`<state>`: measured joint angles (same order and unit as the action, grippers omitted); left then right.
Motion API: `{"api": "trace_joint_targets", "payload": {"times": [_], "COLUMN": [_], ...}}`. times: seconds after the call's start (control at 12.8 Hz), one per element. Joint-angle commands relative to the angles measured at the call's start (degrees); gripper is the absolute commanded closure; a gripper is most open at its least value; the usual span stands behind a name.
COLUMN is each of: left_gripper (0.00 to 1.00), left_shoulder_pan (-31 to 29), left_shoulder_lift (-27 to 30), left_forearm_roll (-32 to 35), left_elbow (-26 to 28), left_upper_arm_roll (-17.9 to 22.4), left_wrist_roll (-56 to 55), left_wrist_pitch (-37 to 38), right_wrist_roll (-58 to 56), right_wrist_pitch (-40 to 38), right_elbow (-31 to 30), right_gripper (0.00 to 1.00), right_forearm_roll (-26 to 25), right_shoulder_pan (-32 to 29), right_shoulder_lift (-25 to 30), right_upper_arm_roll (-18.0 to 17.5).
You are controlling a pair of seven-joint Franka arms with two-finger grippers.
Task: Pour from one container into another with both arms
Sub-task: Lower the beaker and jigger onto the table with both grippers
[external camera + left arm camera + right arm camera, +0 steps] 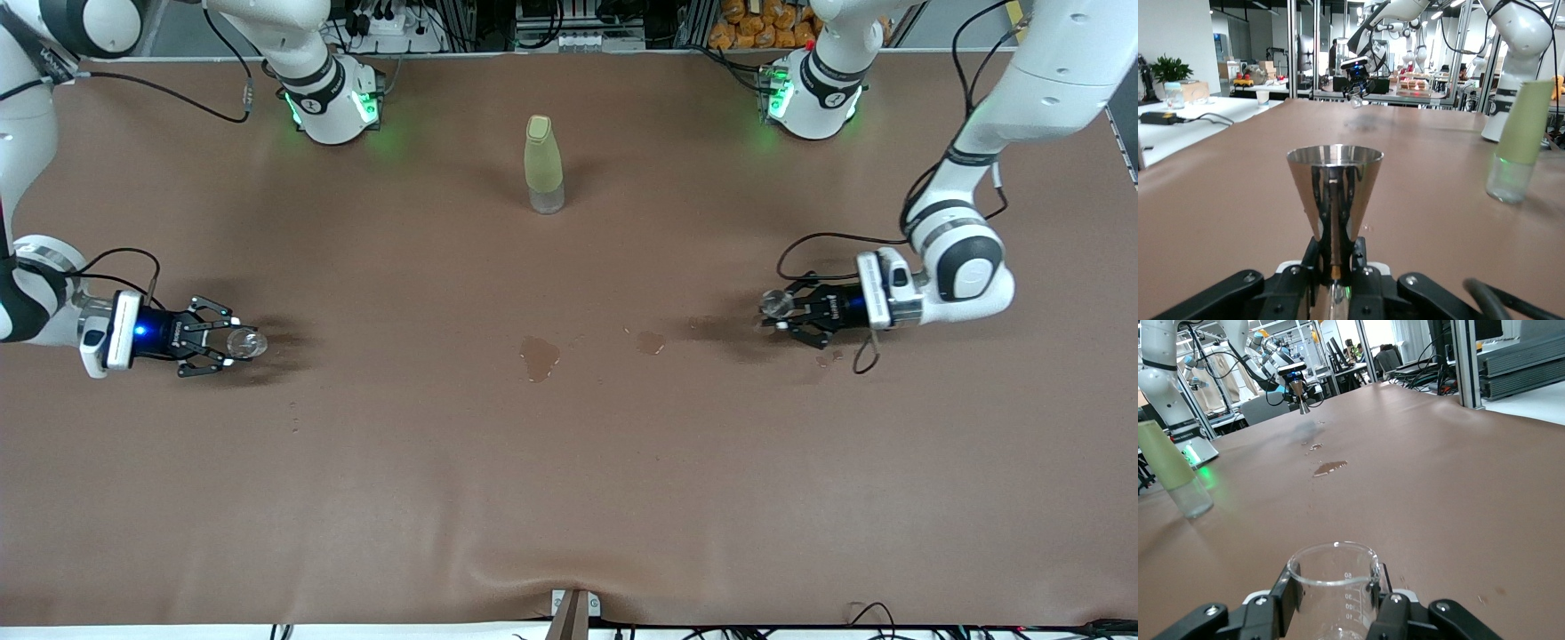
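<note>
Glass and steel are both in hand, so the grasping step looks done and setting both vessels down apart comes next. Taking the pale yellow-green bottle (544,164) as landmark: the right gripper (233,343), well off toward the right arm's end from it, is clenched on the clear glass cup (1333,584), thin-walled, with faint graduation marks. The left gripper (782,311), well off toward the left arm's end, grasps the metal jigger (1334,193) by its narrow waist, its mirror-bright cone upright. Next, I judge, both must stay apart and come down to the table away from the wet patches (539,356) on the matte brown table cover (569,498), which lie nearer the front camera than the bottle, keeping each vessel level.
</note>
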<state>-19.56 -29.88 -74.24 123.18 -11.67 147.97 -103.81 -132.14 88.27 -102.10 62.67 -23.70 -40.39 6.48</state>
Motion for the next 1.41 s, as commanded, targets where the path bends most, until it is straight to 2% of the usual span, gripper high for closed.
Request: {"api": "trace_joint_targets", "payload": {"times": [0.0, 0.23, 0.39, 0.55, 0.7, 0.78, 0.94, 1.02, 1.09, 1.25, 1.33], "left_gripper": [1.00, 1.00, 1.00, 1.00, 1.00, 1.00, 1.00, 0.99, 0.88, 0.69, 0.61], "left_shoulder_pan": [-5.99, -11.80, -13.91, -15.32, -16.55, -16.65, -16.65, -16.65, -16.65, -16.65, -16.65], "left_shoulder_lift": [-3.24, -7.20, -9.84, -11.69, -12.31, -12.48, -13.53, -14.15, -14.50, -14.77, -14.86], "left_forearm_roll": [3.39, 5.40, 9.89, 10.96, 10.96, 10.96, 10.96, 10.96, 10.96, 10.96, 10.96], "left_elbow": [-1.27, -2.84, -5.39, -7.24, -7.60, -7.69, -8.39, -8.91, -9.09, -9.27, -9.27], "left_upper_arm_roll": [-0.90, -0.82, -0.82, -0.82, -0.73, -0.73, -0.55, -0.55, -0.55, -0.46, -0.46], "left_wrist_roll": [3.19, 6.36, 6.36, 6.36, 6.28, 6.27, 6.36, 6.36, 6.36, 6.10, 6.01], "left_wrist_pitch": [2.46, 3.26, 3.35, 4.48, 5.19, 5.28, 5.89, 6.59, 7.04, 7.83, 7.92], "right_wrist_roll": [-4.16, -8.92, -10.06, -12.34, -13.23, -13.15, -13.14, -12.88, -12.62, -12.27, -10.96], "right_wrist_pitch": [-2.73, -7.23, -8.11, -8.89, -9.60, -9.60, -9.52, -9.60, -9.69, -11.26, -12.93], "right_elbow": [3.40, 7.96, 8.23, 8.41, 8.76, 8.94, 9.47, 9.47, 9.64, 10.78, 11.13], "right_gripper": [0.82, 0.81, 0.81, 0.78, 0.76, 0.67, 0.41, 0.31, 0.23, 0.00, 0.00], "right_forearm_roll": [-0.80, -0.09, -0.01, 2.70, 3.25, 3.07, 2.90, 2.90, 2.90, 2.90, 2.55], "right_shoulder_pan": [-4.85, -6.18, -6.10, -6.27, -6.19, -6.18, -6.18, -6.18, -6.18, -6.18, -6.10], "right_shoulder_lift": [-5.55, -10.05, -11.37, -13.56, -14.80, -14.72, -14.80, -14.72, -14.63, -14.36, -13.41], "right_upper_arm_roll": [-1.47, -1.74, -1.83, -2.61, -2.62, -2.62, -2.62, -2.62, -2.62, -2.62, -2.27]}}
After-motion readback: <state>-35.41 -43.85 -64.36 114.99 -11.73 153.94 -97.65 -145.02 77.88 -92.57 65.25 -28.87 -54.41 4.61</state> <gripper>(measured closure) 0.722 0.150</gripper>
